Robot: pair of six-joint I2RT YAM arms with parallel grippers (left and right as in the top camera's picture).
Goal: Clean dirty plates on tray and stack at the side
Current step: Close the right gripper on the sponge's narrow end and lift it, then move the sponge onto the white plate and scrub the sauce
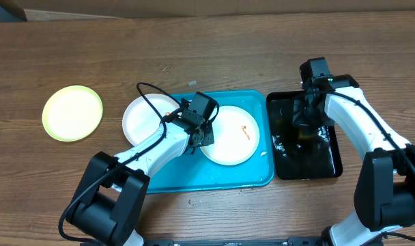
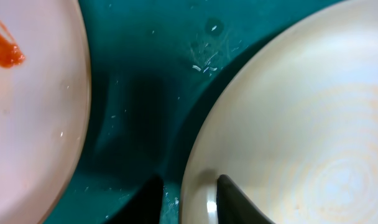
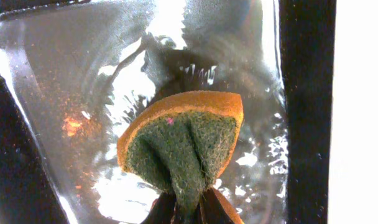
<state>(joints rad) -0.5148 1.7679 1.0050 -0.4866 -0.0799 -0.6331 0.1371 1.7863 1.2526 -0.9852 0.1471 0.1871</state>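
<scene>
Your left end effector stands slightly open, fingers straddling the rim of a round white plate in the turquoise plastic tray; its arm reaches in from seven o'clock. Your right end effector is pinched tight on an orange-and-green sponge over the wet black tray at three o'clock. The yellow-green-rimmed plate lies on the wooden surface at nine o'clock.

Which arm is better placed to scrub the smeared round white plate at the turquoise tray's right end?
Right: right gripper grips the orange sponge in the black tray beside that plate. Left gripper straddles that same plate's rim.
</scene>
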